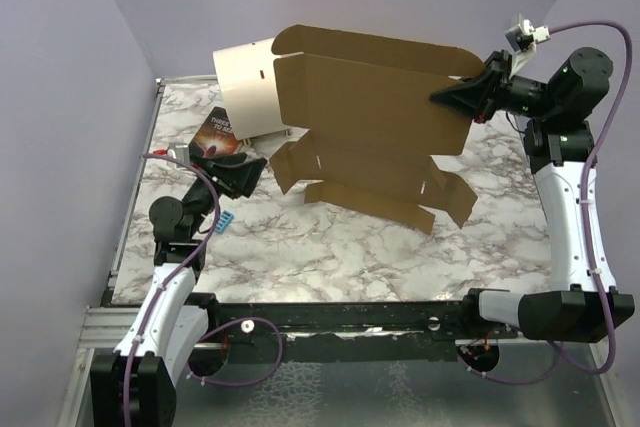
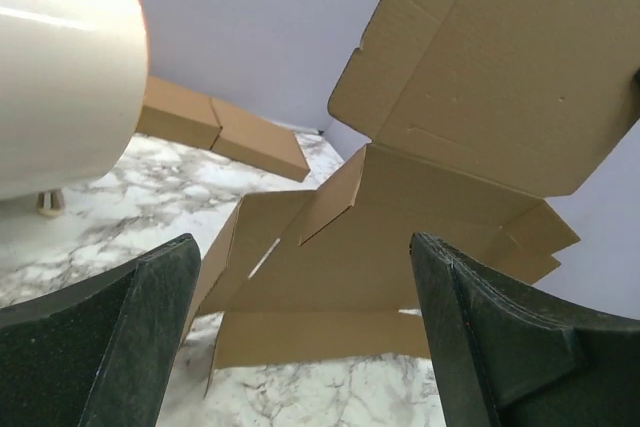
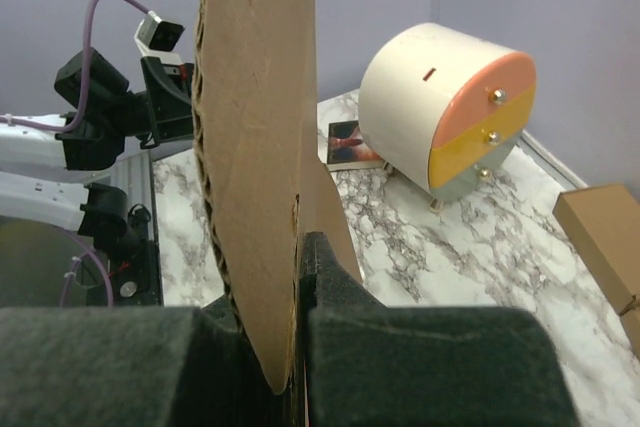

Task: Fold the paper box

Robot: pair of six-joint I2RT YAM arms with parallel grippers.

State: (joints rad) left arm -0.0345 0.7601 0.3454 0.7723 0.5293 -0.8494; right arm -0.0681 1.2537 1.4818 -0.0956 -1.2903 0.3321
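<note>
The paper box (image 1: 370, 107) is a big brown die-cut sheet held tilted above the table, its lower flaps (image 1: 390, 192) hanging near the marble. My right gripper (image 1: 458, 95) is shut on the sheet's right edge; in the right wrist view the cardboard (image 3: 255, 147) stands edge-on, pinched at the right gripper (image 3: 300, 257). My left gripper (image 1: 247, 175) stands open, low on the left, just short of the box's lower left flap. In the left wrist view the left gripper (image 2: 305, 257) has nothing between its fingers (image 2: 130, 347), and the box (image 2: 480, 77) rises ahead of it.
A cream cylindrical drum (image 1: 245, 87) with orange and yellow drawer fronts (image 3: 480, 122) stands at the back left, behind the sheet. A dark booklet (image 1: 212, 129) lies below it. Two small closed brown boxes (image 2: 220, 132) sit by the back wall. A small blue piece (image 1: 225, 220) lies beside the left arm.
</note>
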